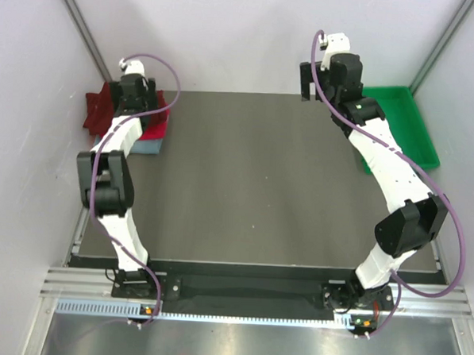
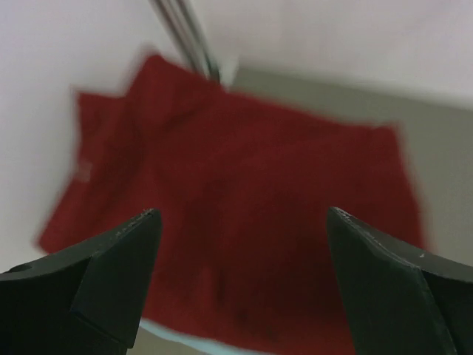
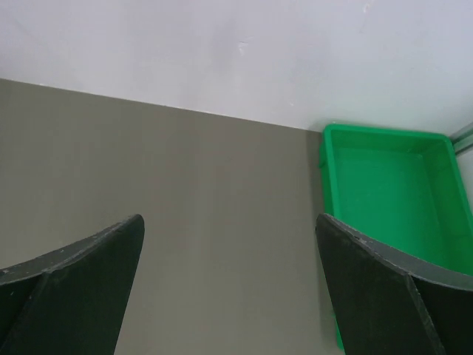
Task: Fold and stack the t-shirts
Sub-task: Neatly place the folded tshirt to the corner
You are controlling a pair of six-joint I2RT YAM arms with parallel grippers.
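White walls are boxing in a dark grey tabletop, pretty plain setup. Over in the far left corner the t-shirts are sitting in a pile. The dark maroon shirt is lying on top, a bit rumpled and spilling toward the wall. A bright red one and a grey-blue one are peeking out underneath on the side nearer the middle.

The left arm is reaching out over that pile, and the left jaws are hanging spread wide above the maroon cloth, gripping nothing. The wrist view is blurry, but they're not touching the fabric.

The right arm is reaching up at the far right. The right jaws are gaping wide too, holding nothing and looking down at the tabletop just beside the green tray.
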